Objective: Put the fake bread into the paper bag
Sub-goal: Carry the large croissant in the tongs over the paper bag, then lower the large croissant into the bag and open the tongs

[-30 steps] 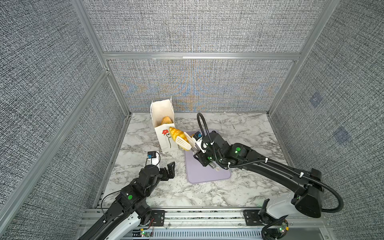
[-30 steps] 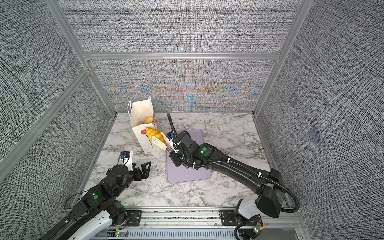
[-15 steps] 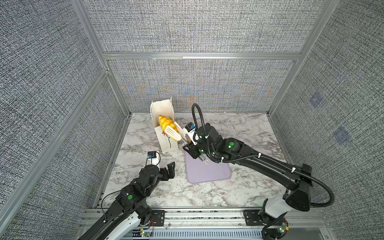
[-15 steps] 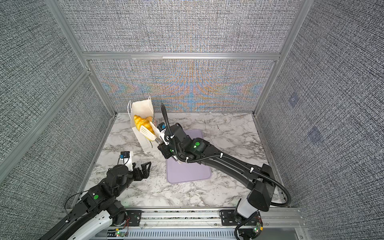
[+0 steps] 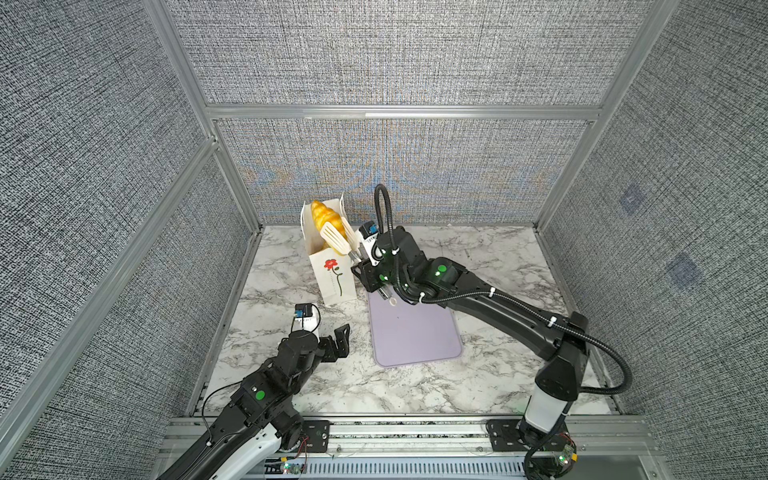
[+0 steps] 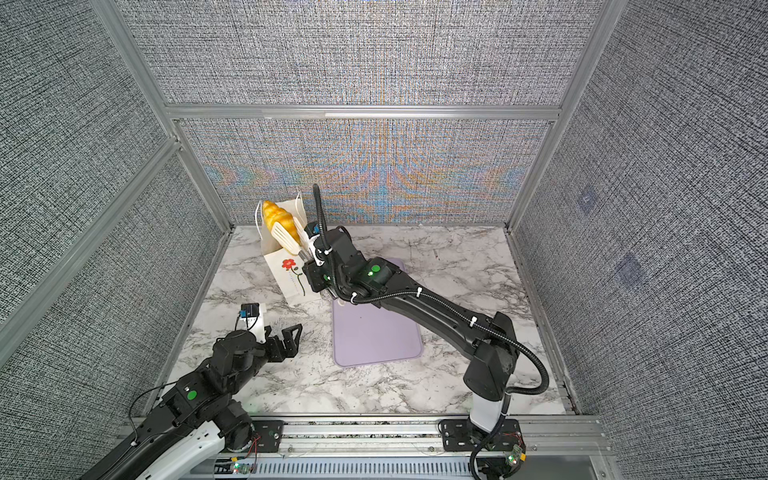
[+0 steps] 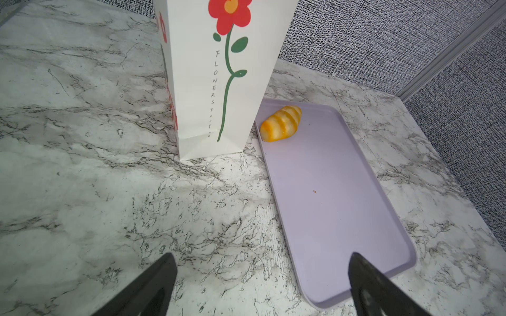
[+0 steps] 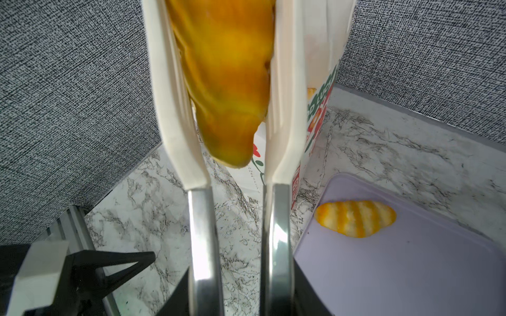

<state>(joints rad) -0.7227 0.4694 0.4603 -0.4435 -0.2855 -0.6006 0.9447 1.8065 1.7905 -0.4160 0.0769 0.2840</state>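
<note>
Right tool clamped on white tongs. The tongs pinch a golden croissant at the open mouth of the paper bag. The bag stands upright on the worktop. One striped roll lies on the purple tray, just beside the bag's base. Left tool has jaws wide apart and holds nothing, low over the worktop near the bag.

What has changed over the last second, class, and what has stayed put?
The right gripper, clamping the white tongs, carried the croissant up and back from the front of the paper bag to over its open top. Nothing was grasped or released. The left gripper stayed open and still; the bag and purple tray did not move.
</note>
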